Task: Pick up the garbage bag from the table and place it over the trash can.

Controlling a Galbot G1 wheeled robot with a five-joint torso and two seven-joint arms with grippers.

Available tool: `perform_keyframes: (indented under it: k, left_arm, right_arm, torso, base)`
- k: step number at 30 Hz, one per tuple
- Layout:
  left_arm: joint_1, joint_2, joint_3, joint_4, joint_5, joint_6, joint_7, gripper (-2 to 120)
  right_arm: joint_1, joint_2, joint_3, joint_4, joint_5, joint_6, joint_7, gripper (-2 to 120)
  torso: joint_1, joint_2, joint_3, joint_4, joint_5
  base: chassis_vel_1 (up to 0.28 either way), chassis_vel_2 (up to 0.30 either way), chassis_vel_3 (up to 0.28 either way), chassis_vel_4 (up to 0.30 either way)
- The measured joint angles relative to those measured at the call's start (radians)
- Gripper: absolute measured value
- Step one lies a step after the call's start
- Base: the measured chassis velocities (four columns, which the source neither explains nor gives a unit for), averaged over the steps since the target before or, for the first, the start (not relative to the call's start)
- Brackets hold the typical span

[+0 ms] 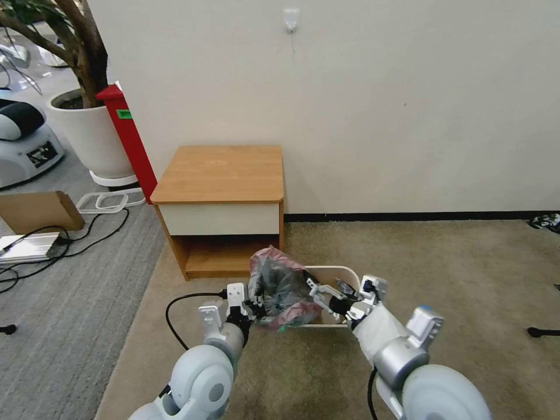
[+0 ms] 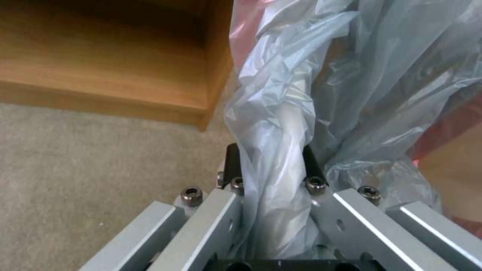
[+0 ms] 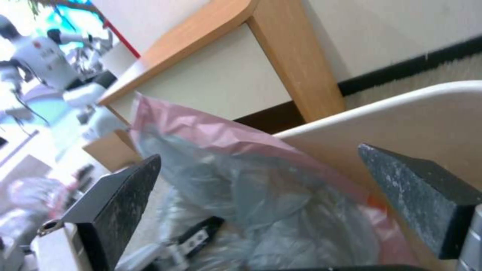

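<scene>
Head view, garbage bag (image 1: 279,289) draped over trash can (image 1: 344,272)

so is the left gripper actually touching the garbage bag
Touching. In the left wrist view the left gripper has a twisted bunch of the garbage bag pinched between its two dark fingertips, plastic pressed against both.

head: high, looking down-forward | wrists: low, close on crinkly grey pink-rimmed plastic bag (image 2: 281,113) | shared: light-brown wooden nightstand (image 1: 224,172)
</scene>
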Motion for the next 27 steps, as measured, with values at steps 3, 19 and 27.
perform_keyframes:
  k: [3, 19, 27]
  left_arm:
    - [0.002, 0.002, -0.003, -0.009, -0.007, -0.005, 0.007, 3]
    - [0.012, 0.002, -0.018, -0.045, -0.032, -0.004, 0.024, 3]
    - [0.024, -0.003, -0.03, -0.059, -0.067, 0.004, 0.022, 3]
  right_arm:
    - [0.037, 0.01, -0.014, -0.021, -0.03, -0.033, 0.009, 100]
    - [0.119, 0.015, -0.055, -0.073, -0.031, -0.078, 0.025, 100]
    - [0.132, 0.011, -0.064, -0.086, -0.042, -0.069, -0.005, 78]
  torso:
    - [0.0, 0.0, 0.0, 0.0, 0.0]
    - [0.0, 0.0, 0.0, 0.0, -0.0001]
    - [0.0, 0.0, 0.0, 0.0, -0.0001]
  base:
    - [0.0, 0.0, 0.0, 0.0]
    - [0.0, 0.0, 0.0, 0.0]
    - [0.0, 0.0, 0.0, 0.0]
